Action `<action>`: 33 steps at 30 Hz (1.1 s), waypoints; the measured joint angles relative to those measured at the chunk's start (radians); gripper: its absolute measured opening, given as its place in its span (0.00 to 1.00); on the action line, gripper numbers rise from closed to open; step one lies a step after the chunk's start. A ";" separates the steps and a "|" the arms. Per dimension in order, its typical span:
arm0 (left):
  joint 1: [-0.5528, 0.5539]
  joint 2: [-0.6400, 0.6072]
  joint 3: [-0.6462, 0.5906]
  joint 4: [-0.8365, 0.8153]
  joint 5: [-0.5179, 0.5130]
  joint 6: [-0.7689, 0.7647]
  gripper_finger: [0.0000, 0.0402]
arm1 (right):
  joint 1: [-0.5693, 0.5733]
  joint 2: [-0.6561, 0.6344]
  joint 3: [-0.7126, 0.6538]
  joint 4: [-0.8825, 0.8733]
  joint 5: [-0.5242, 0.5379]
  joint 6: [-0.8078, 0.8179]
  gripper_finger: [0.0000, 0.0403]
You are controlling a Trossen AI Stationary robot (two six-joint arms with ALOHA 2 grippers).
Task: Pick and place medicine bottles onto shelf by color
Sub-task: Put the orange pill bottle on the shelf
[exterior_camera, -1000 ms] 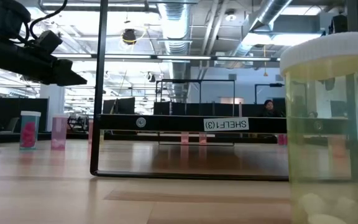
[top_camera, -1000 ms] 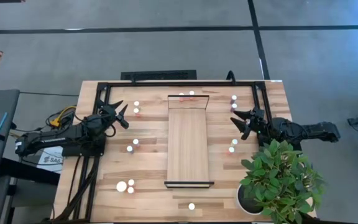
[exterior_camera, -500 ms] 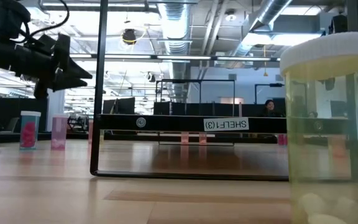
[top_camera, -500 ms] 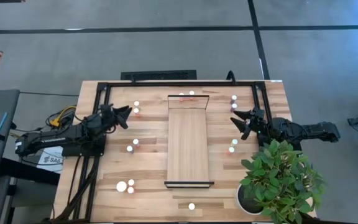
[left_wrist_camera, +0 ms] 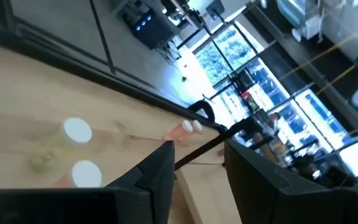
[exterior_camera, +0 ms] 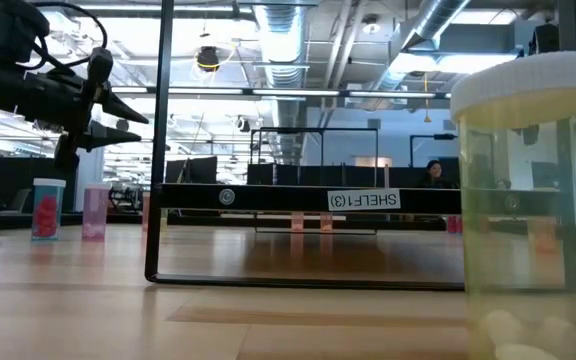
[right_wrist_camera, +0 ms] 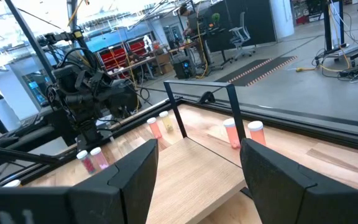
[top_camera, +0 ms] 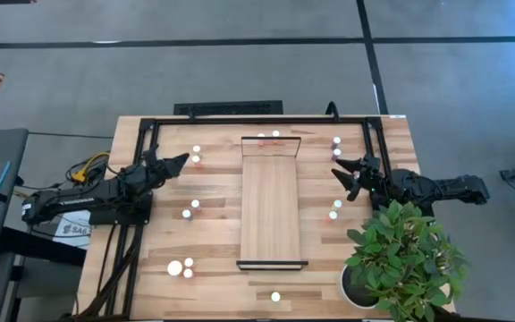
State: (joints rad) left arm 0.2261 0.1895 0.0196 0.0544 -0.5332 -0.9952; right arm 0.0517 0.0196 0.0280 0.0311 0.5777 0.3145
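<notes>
Several small white-capped medicine bottles stand upright on their bases on the slatted table around the shelf (top_camera: 270,210), a long pale board with dark end rails. My left gripper (top_camera: 182,160) is open and empty above the table's far left. It points at two bottles (top_camera: 196,155), which show in the left wrist view (left_wrist_camera: 79,152). My right gripper (top_camera: 340,174) is open and empty, right of the shelf, between a far pair of bottles (top_camera: 336,146) and a nearer pair (top_camera: 335,210). Two reddish bottles (right_wrist_camera: 241,133) stand at the shelf's far end.
A potted plant (top_camera: 402,259) stands at the near right corner, close to my right arm. More bottles stand at the left (top_camera: 191,208), near left (top_camera: 181,267) and near edge (top_camera: 275,296). One yellowish bottle (exterior_camera: 528,200) fills the low view's right. A black frame (top_camera: 257,120) borders the table's far side.
My left gripper has turned about its own long axis. Its two fingers were spread side by side in the high view and now lie one over the other. It has stayed open, near the same place. The right arm and the bottles have kept still.
</notes>
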 joint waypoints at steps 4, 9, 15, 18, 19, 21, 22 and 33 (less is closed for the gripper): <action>0.000 0.001 0.000 0.000 -0.013 -0.041 0.32 | 0.000 0.000 0.000 0.000 0.000 0.000 0.62; 0.000 0.007 0.000 0.000 -0.038 -0.145 0.32 | 0.000 0.000 0.000 0.000 0.000 0.000 0.62; 0.000 0.007 0.000 0.000 -0.025 -0.186 0.32 | 0.000 0.000 0.000 0.000 0.000 0.000 0.62; 0.000 0.007 0.000 0.001 -0.039 -0.148 0.32 | 0.000 0.000 0.000 0.000 0.000 0.000 0.62; 0.000 0.007 0.000 0.001 -0.058 -0.112 0.32 | 0.000 0.000 0.000 0.000 0.000 0.000 0.62; 0.000 0.007 0.000 0.002 -0.108 -0.021 0.32 | 0.000 0.000 0.000 0.000 0.000 0.000 0.62; 0.000 0.007 0.000 0.002 -0.140 0.007 0.32 | 0.000 0.000 0.000 0.000 0.000 0.000 0.62; 0.000 0.007 -0.001 0.009 0.036 0.072 0.38 | 0.000 0.000 0.000 0.000 0.000 0.000 0.62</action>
State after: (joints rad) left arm 0.2260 0.1963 0.0185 0.0633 -0.4967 -0.9236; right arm 0.0516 0.0193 0.0277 0.0311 0.5777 0.3142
